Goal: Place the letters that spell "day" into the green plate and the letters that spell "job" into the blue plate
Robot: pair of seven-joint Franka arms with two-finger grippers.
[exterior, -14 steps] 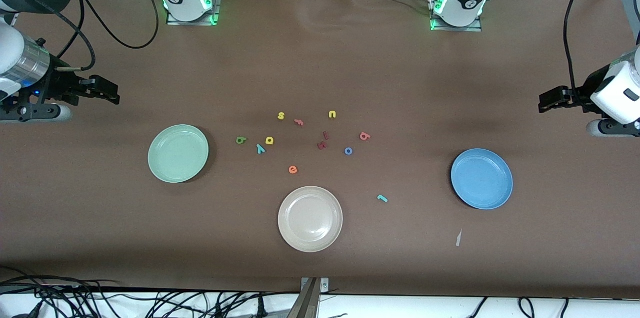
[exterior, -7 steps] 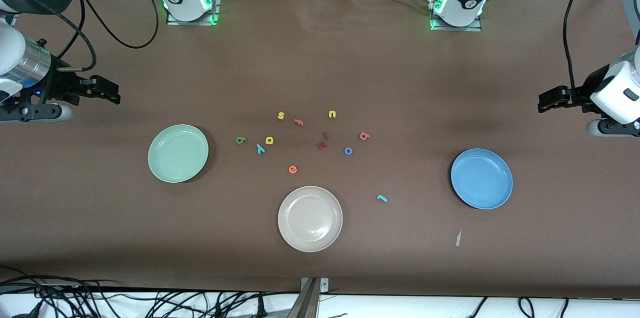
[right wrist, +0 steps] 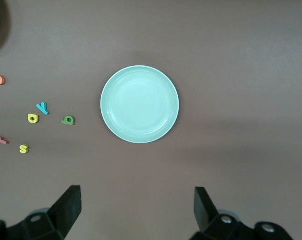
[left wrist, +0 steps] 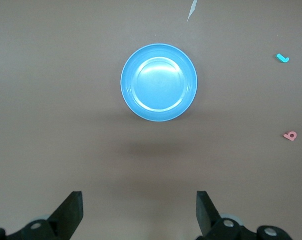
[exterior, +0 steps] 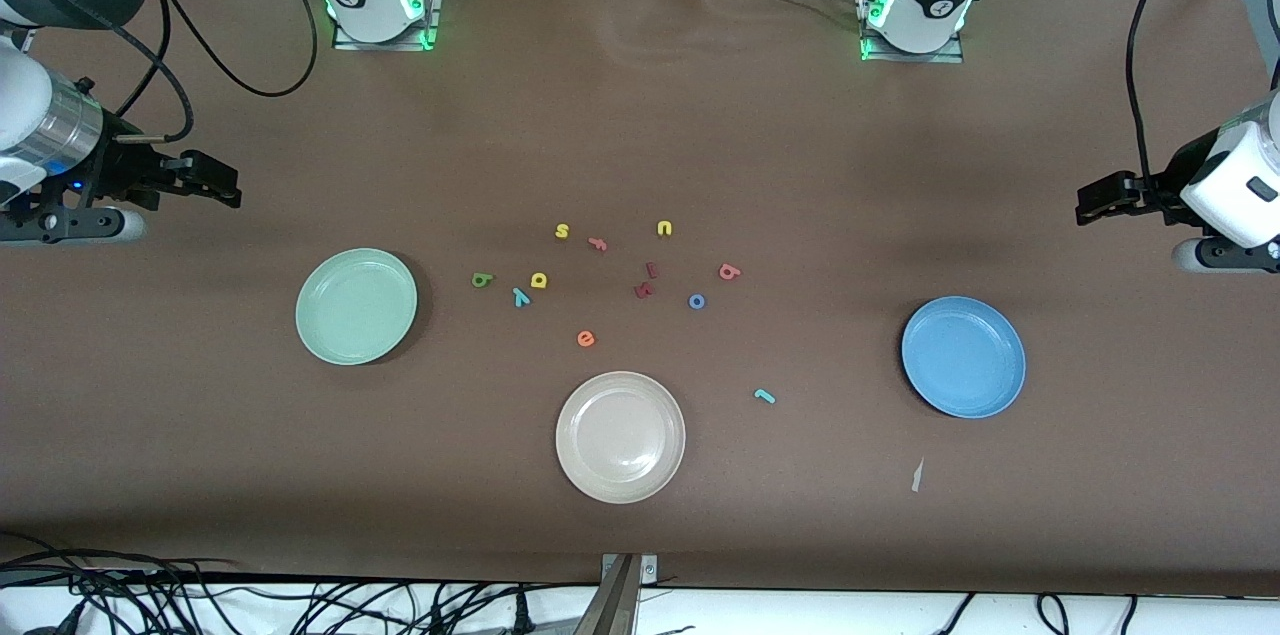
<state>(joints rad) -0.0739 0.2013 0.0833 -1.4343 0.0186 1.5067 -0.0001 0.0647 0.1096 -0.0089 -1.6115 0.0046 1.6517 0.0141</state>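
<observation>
The empty green plate lies toward the right arm's end of the table. Beside it lie the green d, yellow a and teal y. The empty blue plate lies toward the left arm's end. The salmon b and blue o rest mid-table, the teal j nearer the camera. My right gripper and left gripper hang open and empty at the table's ends.
A beige plate sits nearest the camera at mid-table. Other letters lie among the task's: yellow s, pink f, yellow u, two dark red ones, orange e. A paper scrap lies near the blue plate.
</observation>
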